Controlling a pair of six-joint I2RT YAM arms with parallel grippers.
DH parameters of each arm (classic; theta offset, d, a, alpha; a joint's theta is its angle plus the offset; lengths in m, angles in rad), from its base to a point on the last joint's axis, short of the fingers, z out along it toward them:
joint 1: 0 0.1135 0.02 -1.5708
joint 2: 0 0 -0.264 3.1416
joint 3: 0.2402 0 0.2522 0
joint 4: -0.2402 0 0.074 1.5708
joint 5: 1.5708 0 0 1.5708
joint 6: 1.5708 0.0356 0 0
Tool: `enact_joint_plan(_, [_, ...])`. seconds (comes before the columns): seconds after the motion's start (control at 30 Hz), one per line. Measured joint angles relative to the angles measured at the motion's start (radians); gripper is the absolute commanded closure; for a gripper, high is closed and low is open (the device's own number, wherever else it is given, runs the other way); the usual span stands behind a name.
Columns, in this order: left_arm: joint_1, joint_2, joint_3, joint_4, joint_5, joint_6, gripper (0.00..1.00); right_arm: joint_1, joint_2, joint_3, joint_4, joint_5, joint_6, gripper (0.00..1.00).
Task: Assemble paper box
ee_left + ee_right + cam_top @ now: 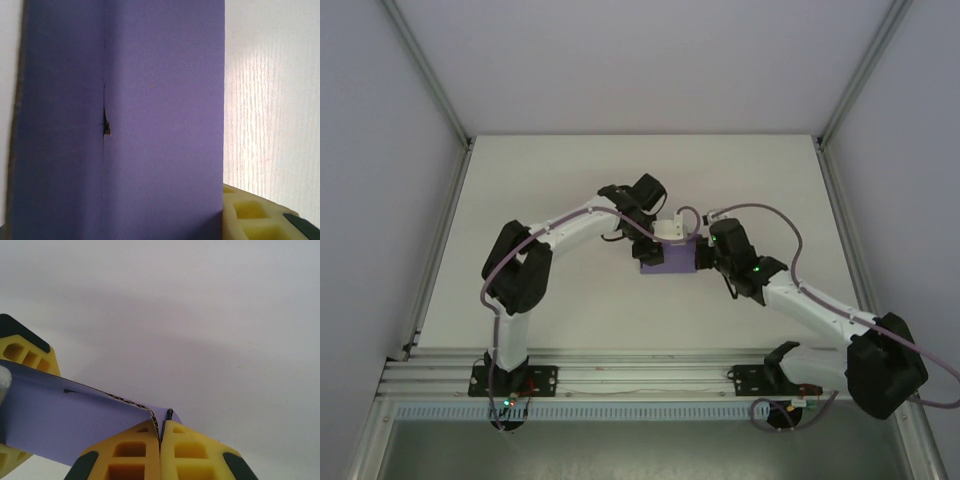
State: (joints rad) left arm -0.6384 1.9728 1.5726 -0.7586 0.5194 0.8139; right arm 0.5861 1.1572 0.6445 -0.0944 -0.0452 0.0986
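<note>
Right wrist, right claw (pixel 161 429) pinching paper box (pixel 75 422) edge, left claw (pixel 648 248) clasping it, table (pixel 760 190) around

Plain, unmarked purple card forms the box (pixel 665 262), with one small dark nick on a crease; its cut edge, between the tips of the right gripper (pixel 161 426), shows a fine light-and-dark corrugated ripple. The fingers (pixel 127 452) are yellow with black patches on their outer sides. Beyond the gripper, the table (pixel 560 180) is white, faintly grained in straight lines. The arms (pixel 570 228): white links, black joints; cables (pixel 765 207) greyish lilac; lights (pixel 757 267) green.
</note>
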Motion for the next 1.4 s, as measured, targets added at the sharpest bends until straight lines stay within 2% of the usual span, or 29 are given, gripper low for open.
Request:
enact_joint_plan(0.33, [0.039,-0.043,-0.060,0.004,0.003,0.006,0.60,0.082,0.057,-0.030,0.141,0.084,0.012,1.00])
enact_joint_plan(0.7, [0.043,-0.051,-0.071,0.017,0.000,-0.011,0.50,0.088,0.054,-0.159,0.378,0.088,0.009,1.00])
enact_joint_plan(0.87, [0.046,-0.051,-0.071,0.023,-0.008,-0.045,0.30,0.098,0.055,-0.167,0.404,0.100,0.009,1.00])
enact_joint_plan(0.97, [0.052,-0.054,-0.071,0.023,-0.011,-0.065,0.23,0.106,0.038,-0.174,0.394,0.107,0.009,1.00])
enact_joint_plan(1.03, [0.052,-0.066,-0.075,0.025,-0.014,-0.078,0.11,0.115,0.023,-0.181,0.387,0.116,0.008,1.00])
enact_joint_plan(1.07, [0.052,-0.081,-0.081,0.027,-0.018,-0.080,0.01,0.121,0.017,-0.183,0.382,0.121,0.007,1.00])
enact_joint_plan(1.33, [0.052,-0.278,-0.172,0.103,-0.055,-0.160,0.01,0.138,0.014,-0.181,0.364,0.162,0.006,1.00])
enact_joint_plan(1.4, [0.052,-0.343,-0.227,0.136,-0.092,-0.198,0.05,0.138,0.014,-0.177,0.354,0.169,0.009,1.00])
